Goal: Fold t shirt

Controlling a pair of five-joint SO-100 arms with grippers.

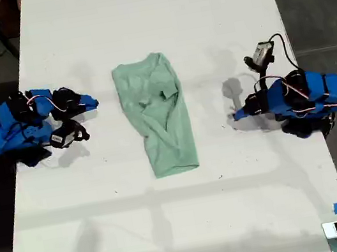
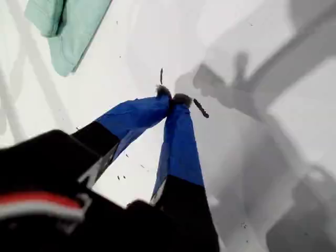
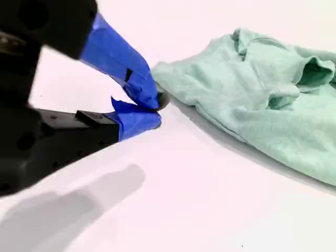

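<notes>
Two closed, empty grippers are flanking your t shirt (image 1: 156, 116), lying mid-table (image 1: 173, 229): my second gripper (image 3: 152, 109) sitting at its 9 o'clock in the exterior view, my first gripper (image 2: 172, 98) at 3 o'clock.

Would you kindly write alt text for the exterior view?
A wrinkled mint-green t shirt lies in a narrow strip mid-way across a white table. A blue robot arm rests on the table at each side of the view, neither touching it.

Pale mint-green t shirt (image 1: 156, 114), plain and wrinkled, folded into a long narrow strip. Lying flat mid-counter in the exterior view, with creased layers bunched near its upper half.
</notes>
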